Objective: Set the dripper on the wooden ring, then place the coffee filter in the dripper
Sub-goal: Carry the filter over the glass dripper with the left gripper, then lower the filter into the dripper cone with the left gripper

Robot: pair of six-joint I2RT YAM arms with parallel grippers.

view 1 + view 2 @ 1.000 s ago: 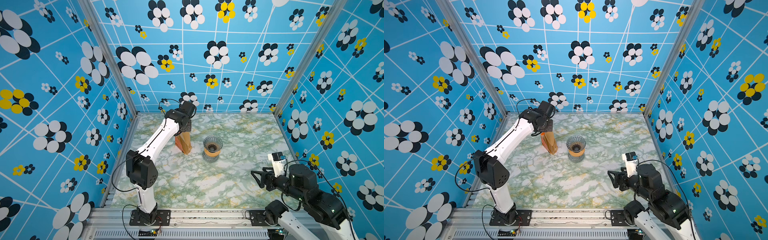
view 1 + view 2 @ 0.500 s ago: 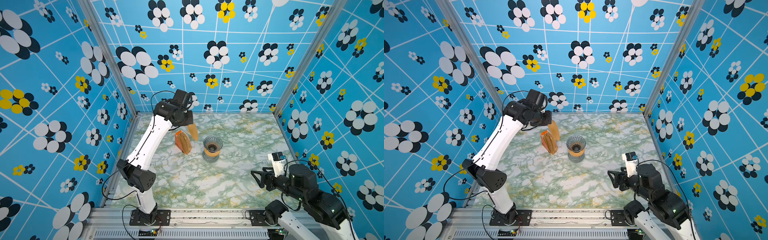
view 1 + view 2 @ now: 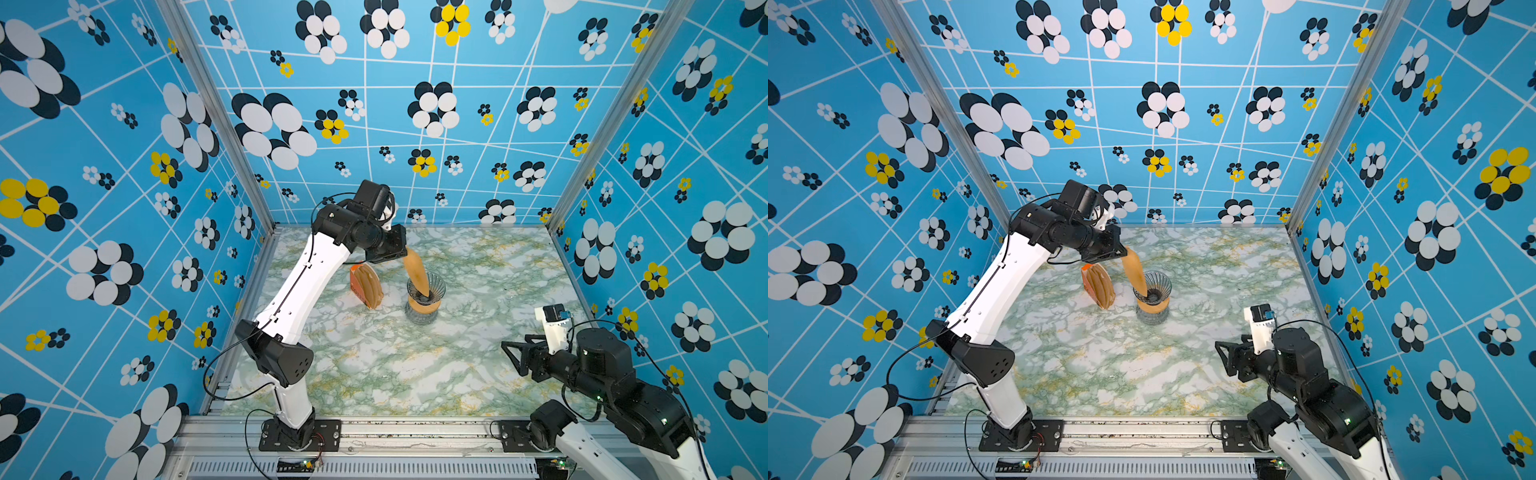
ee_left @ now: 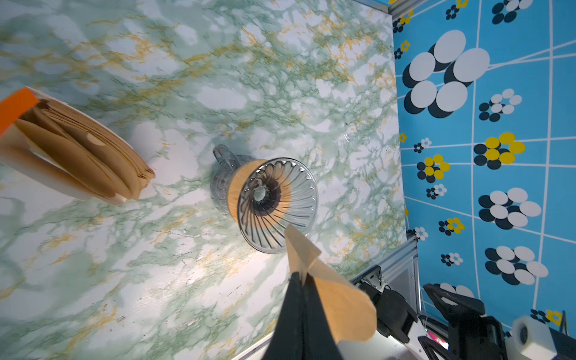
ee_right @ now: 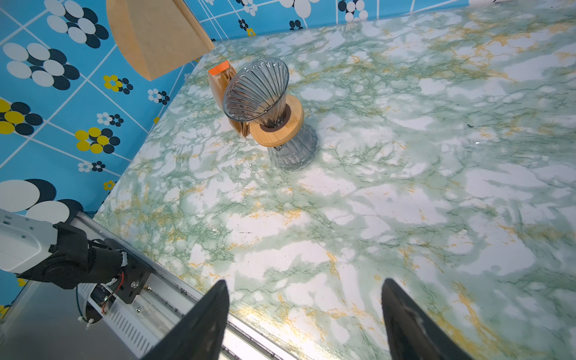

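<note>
The left gripper (image 4: 301, 280) is clamped on the coffee filter (image 3: 415, 270), which hangs flat above the dripper (image 3: 428, 286) at the frame's centre, not seated. If released folded, it may lean or slide out. The dripper sits on a wooden ring (image 5: 285, 131); pushing could tip it. The right gripper (image 5: 305, 311) stands apart, lower right.

We see a tabletop (image 3: 374, 361) of white marble veined green and gold, and walls (image 3: 415, 124) of bright blue with white lines and black, white and yellow flowers. The coffee filter (image 3: 417, 270) is tan; the dripper (image 3: 434, 286) is clear ribbed glass on a pale wooden ring (image 5: 290, 131); the packet (image 3: 356, 286) is orange.
</note>
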